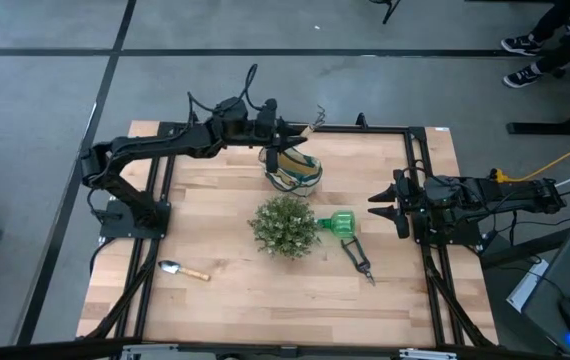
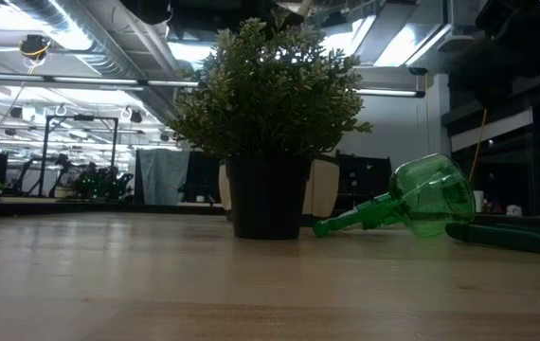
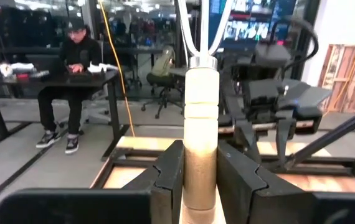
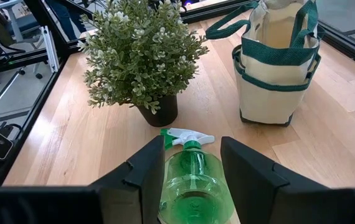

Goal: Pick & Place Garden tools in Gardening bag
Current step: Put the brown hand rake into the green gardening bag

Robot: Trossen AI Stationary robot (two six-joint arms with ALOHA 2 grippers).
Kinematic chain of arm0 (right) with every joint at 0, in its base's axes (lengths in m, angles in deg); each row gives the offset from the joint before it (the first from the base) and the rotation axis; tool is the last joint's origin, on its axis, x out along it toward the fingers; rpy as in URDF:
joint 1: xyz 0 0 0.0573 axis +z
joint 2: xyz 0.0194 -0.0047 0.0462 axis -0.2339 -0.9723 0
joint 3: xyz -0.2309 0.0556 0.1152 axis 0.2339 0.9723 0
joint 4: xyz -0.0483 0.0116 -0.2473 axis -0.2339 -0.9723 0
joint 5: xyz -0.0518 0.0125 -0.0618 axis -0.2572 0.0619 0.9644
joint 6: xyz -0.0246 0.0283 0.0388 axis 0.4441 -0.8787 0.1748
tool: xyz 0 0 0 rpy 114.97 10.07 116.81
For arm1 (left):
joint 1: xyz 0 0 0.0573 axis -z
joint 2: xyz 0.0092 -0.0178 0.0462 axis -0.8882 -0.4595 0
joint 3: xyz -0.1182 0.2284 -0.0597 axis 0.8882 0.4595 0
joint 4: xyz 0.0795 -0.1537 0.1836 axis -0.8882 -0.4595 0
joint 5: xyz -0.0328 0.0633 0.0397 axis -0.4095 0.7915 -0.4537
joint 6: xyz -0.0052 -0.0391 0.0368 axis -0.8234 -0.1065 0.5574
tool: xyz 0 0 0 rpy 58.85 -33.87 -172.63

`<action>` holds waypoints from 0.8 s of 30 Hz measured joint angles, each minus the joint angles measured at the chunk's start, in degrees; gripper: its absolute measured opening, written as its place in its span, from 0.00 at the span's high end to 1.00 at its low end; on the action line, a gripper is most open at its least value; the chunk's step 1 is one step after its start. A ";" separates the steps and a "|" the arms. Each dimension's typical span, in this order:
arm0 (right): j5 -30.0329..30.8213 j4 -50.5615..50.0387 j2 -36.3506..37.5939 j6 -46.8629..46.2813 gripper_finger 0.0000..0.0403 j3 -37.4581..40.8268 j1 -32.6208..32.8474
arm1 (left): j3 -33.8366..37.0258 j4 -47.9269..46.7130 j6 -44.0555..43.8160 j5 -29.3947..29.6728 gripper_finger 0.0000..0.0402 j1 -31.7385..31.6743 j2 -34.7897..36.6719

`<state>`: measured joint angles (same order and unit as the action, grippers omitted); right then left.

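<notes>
The cream gardening bag with green trim stands upright at the table's far middle. My left gripper hovers level just beyond the bag's far side, shut on a pale wooden-handled tool. A silver-bladed trowel lies near the front left. A green spray bottle lies on its side right of the plant, with dark shears nearer the front. My right gripper hangs open at the right, pointing at the bottle without touching it. My left gripper pinches the tool's pale wooden handle between its two fingers. The fingers come level from the table's left side. The handle's metal collar and silver prongs stick out beyond the fingertips. The tool is lifted clear of the table and the bag.
A bushy potted plant stands mid-table, just in front of the bag. A black frame rims the table. Beyond the table a person sits at a desk. Bare wood lies at the front middle and left.
</notes>
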<state>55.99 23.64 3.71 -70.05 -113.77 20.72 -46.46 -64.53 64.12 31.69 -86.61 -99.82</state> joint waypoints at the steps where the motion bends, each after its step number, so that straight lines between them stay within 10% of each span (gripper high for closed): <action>1: 0.00 0.00 0.02 0.00 0.60 0.00 -0.02 | 0.00 -0.37 0.37 0.18 0.83 0.00 -0.20; 24: 0.00 0.00 0.00 0.01 0.60 0.00 0.00 | 0.02 -13.83 26.38 4.78 0.83 0.31 -0.40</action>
<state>55.99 23.64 3.70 -70.04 -113.77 20.73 -46.43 -78.36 90.50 36.47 -86.30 -100.22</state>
